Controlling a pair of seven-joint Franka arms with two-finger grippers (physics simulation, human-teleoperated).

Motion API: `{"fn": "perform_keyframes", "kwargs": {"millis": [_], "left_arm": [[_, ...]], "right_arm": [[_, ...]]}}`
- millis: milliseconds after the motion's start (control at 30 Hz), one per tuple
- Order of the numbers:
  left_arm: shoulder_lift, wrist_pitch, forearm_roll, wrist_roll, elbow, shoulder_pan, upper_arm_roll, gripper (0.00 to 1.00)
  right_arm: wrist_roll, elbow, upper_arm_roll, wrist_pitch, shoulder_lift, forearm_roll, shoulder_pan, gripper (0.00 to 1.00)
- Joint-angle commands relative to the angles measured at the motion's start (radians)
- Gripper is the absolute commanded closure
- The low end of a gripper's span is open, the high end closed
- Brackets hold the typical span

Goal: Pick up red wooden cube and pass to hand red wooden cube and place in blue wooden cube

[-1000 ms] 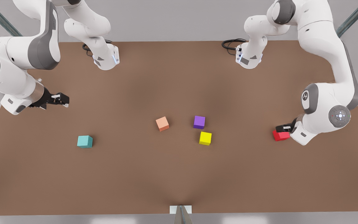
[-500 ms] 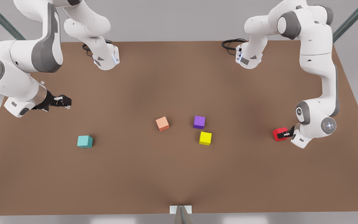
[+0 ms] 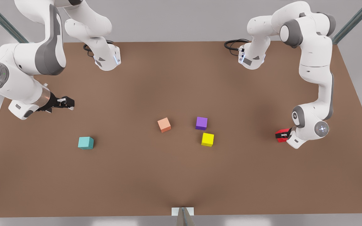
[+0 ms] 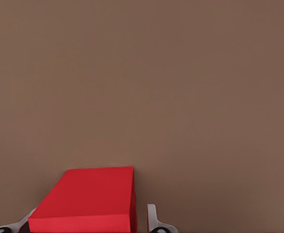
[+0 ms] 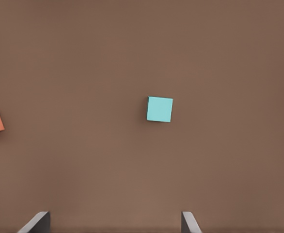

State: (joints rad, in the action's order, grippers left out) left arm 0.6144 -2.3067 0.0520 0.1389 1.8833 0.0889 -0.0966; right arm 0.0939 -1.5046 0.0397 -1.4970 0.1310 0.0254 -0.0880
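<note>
My left tool (image 3: 281, 135) straddles the red cube (image 3: 282, 135) near the counter's (image 3: 181, 175) right edge, fingers (image 4: 151, 218) flanking, not visibly clamped. I should close squarely before lifting. My right tool (image 3: 69, 103) waits open above the blue cube (image 3: 85, 142).

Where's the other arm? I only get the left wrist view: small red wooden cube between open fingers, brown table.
Observer: The right gripper hangs over the brown table at the front view's left, fingers open and empty. Your left gripper, around the red wooden cube, is at the front view's right.
Operator: Target?
Observer: The small teal cube, the task's blue wooden cube, sits on the table near the right gripper, untouched.
Operator: Anything between?
Observer: Three small cubes mid-table: pale orange cube, purple cube, yellow cube, none touching.
</note>
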Motion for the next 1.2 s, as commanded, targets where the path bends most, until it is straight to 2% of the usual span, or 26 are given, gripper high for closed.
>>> {"fn": "perform_keyframes", "kwargs": {"millis": [0, 33, 67, 100, 200, 267, 333, 400, 433, 500, 533, 600, 667, 733, 800, 867, 1067, 1100, 1167], "left_arm": [[0.007, -0.054, -0.001, 0.102, -0.001, 0.000, 0.000, 0.00], [0.010, -0.057, -0.001, 0.100, -0.001, 0.002, 0.000, 0.23], [0.011, -0.057, -0.001, 0.100, -0.001, 0.002, 0.000, 0.39], [0.010, -0.057, -0.001, 0.099, -0.004, 0.002, 0.000, 0.44], [-0.004, -0.043, 0.014, 0.030, -0.026, 0.002, 0.009, 0.47], [0.010, 0.117, 0.025, -0.171, -0.157, -0.009, 0.070, 0.47], [0.013, 0.367, 0.305, -0.401, -0.370, -0.009, 0.198, 0.47], [0.028, 0.483, 0.427, -0.450, -0.463, -0.011, 0.377, 0.47], [0.059, 0.481, 0.430, -0.449, -0.507, -0.011, 0.486, 0.47], [0.160, 0.466, 0.457, -0.492, -0.625, -0.011, 0.607, 0.47], [0.220, 0.402, 0.528, -0.498, -0.671, -0.012, 0.650, 0.47], [0.295, 0.290, 0.552, -0.490, -0.727, -0.012, 0.736, 0.47], [0.424, 0.124, 0.554, -0.487, -0.799, -0.037, 0.876, 0.47], [0.453, 0.006, 0.555, -0.467, -0.843, -0.113, 0.880, 0.47], [0.504, -0.026, 0.555, -0.368, -0.875, -0.123, 0.934, 0.47], [0.504, -0.031, 0.560, -0.297, -0.874, -0.121, 0.937, 0.46], [0.504, 0.007, 0.779, -0.118, -0.863, -0.097, 0.936, 0.46], [0.501, 0.015, 0.856, -0.053, -0.837, -0.089, 0.936, 0.46], [0.502, 0.015, 0.878, 0.056, -0.829, -0.090, 0.949, 0.46]], "right_arm": [[0.006, 0.000, 0.000, 0.000, -0.001, -0.001, -0.001, 0.00], [0.006, 0.000, 0.000, 0.000, -0.001, -0.001, -0.001, 0.00], [0.006, 0.000, 0.000, 0.000, -0.001, -0.001, -0.001, 0.00], [0.006, 0.000, 0.000, 0.000, -0.001, -0.001, -0.001, 0.00], [0.006, -0.006, 0.000, 0.000, -0.002, -0.001, -0.001, 0.00], [0.013, 0.006, -0.001, -0.002, 0.013, 0.007, -0.004, 0.00], [0.176, 0.081, -0.004, 0.000, 0.099, -0.018, -0.022, 0.00], [0.411, 0.185, -0.004, 0.004, 0.222, -0.103, -0.056, 0.00], [0.486, 0.211, -0.004, 0.004, 0.289, -0.263, -0.055, 0.00], [0.650, 0.320, -0.004, -0.003, 0.459, -0.465, -0.055, 0.00], [0.710, 0.374, -0.004, -0.023, 0.535, -0.531, -0.055, 0.00], [0.952, 0.379, -0.007, -0.109, 0.644, -0.765, -0.056, 0.00], [1.003, 0.383, -0.069, -0.173, 0.685, -0.926, -0.056, 0.00], [1.198, 0.376, -0.193, -0.431, 0.710, -0.933, -0.056, 0.00], [1.454, 0.376, -0.231, -0.462, 0.749, -1.059, -0.062, 0.00], [1.580, 0.376, -0.236, -0.468, 0.760, -1.095, -0.062, 0.00], [1.765, 0.377, -0.234, -0.491, 0.757, -1.108, -0.052, 0.00], [1.842, 0.380, -0.234, -0.519, 0.759, -1.168, -0.050, 0.00], [1.925, 0.383, -0.236, -0.581, 0.769, -1.251, -0.052, 0.00]]}}
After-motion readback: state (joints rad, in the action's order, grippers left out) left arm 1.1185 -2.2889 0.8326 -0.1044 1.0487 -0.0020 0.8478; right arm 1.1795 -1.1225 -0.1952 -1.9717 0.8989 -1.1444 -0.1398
